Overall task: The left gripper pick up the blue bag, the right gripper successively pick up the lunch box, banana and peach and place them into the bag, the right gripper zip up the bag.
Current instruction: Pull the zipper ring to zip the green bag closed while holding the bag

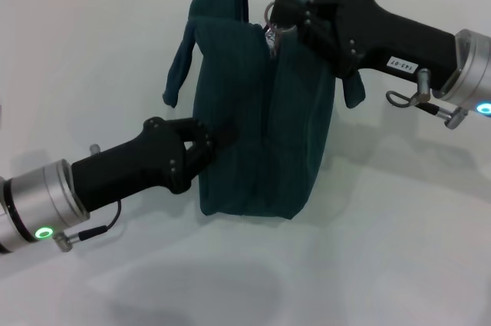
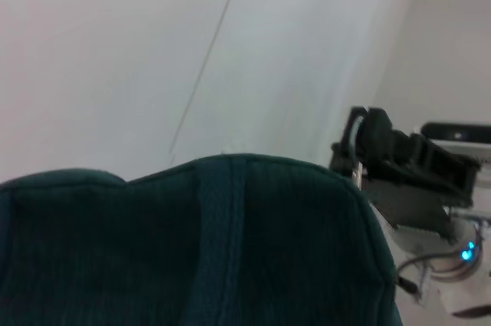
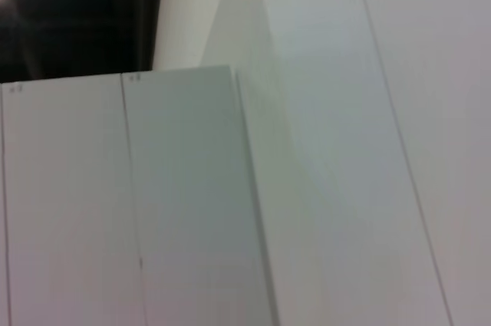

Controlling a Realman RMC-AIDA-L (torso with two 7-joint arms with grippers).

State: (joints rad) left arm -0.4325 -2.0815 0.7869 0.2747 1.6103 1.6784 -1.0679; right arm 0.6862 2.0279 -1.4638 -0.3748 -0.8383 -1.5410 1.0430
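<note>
1. Two black claws meet at one blue bag (image 1: 261,134), which stands upright on the white table (image 1: 399,249) in the head view, its top edge pulled nearly closed.
2. The left gripper (image 1: 219,138) reaches in from the robot's left and presses against the near-left side of the bag, at about mid height. Its fingertips sink into the dark fabric; whether they pinch the cloth or merely rest on it cannot be told.
3. The right gripper (image 1: 280,13) comes in from the robot's right and sits at the top edge of the bag, at the far end of the zipper line. A small metal ring (image 1: 270,11) shows just beside its fingertips. The fingers look drawn together there, holding the bag.
4. One soft handle (image 1: 180,65) hangs down the bag's left side, and another strap (image 1: 354,90) dangles below the right arm.
5. The left wrist view shows the bag's teal fabric (image 2: 192,249) filling the lower part, with the right gripper (image 2: 360,146) at the bag's far corner.
6. The right wrist view shows pale wall panels (image 3: 184,203) and a dark area at the top left.
</note>
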